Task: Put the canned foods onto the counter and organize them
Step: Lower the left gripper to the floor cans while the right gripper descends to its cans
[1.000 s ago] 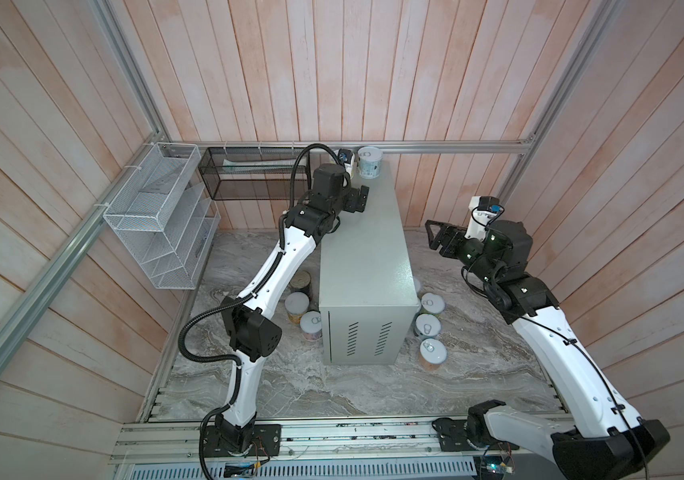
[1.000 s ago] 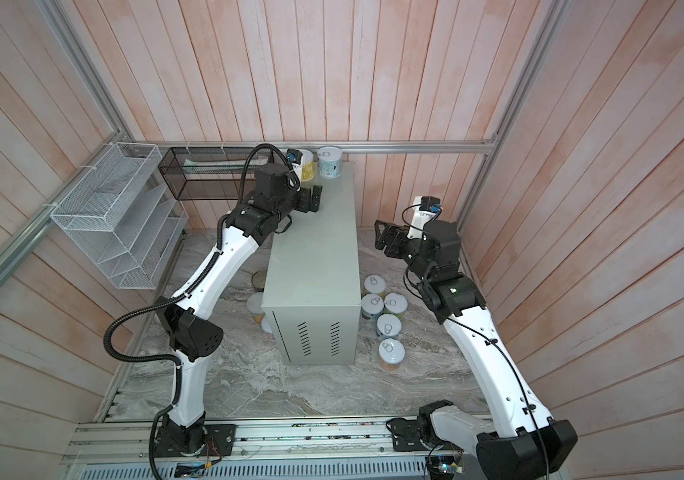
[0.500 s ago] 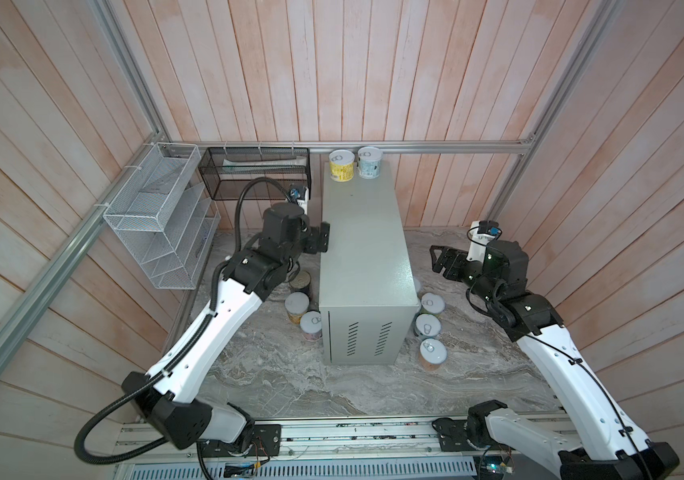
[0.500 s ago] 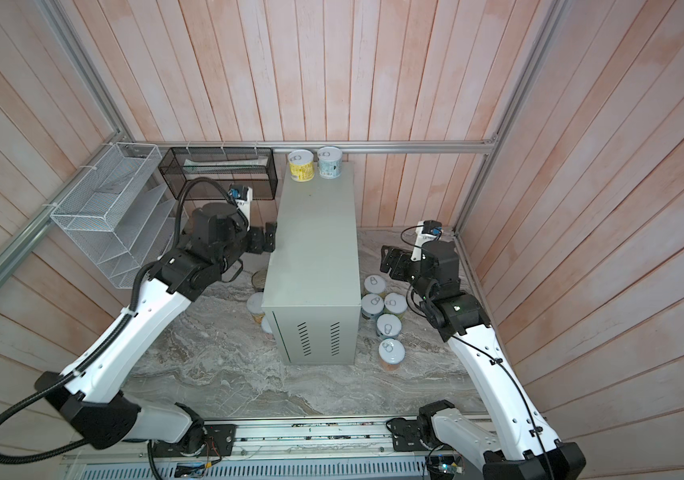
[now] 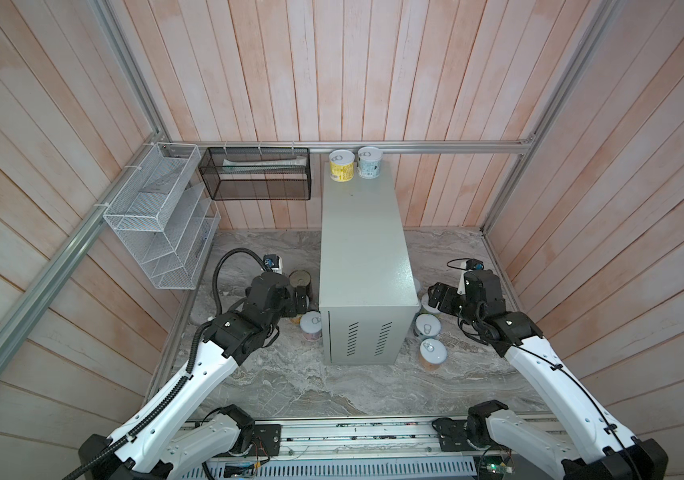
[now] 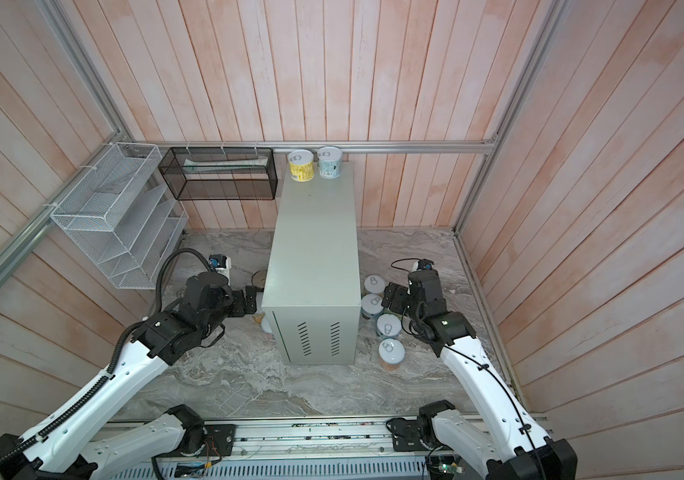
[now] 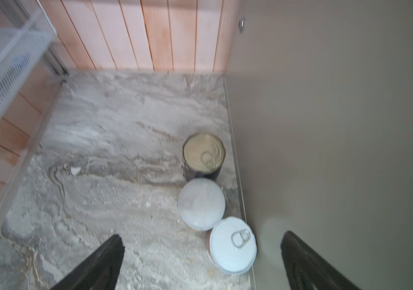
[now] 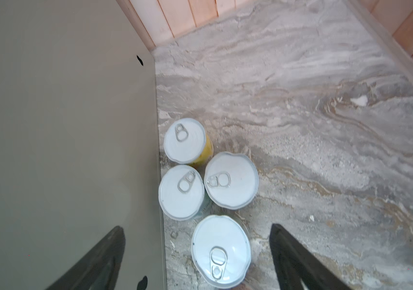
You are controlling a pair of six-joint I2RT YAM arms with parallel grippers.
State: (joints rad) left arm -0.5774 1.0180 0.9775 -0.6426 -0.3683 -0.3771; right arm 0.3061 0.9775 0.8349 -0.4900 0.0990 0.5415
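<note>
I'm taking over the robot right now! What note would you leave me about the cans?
The left hand is open and empty, low beside the counter, near the dark tin and two small cans on the marble floor.
The right hand is open and empty, above at least four lidded cans on the counter's other side.
Done: the yellow can and the pale-blue can stand side by side at the counter's far end.
Left: lift every can from the floor onto the counter, in tidy rows.

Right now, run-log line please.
counter: yellow can, blue can | other cans: on marble | left tool: open, empty | right tool: open, empty
</note>
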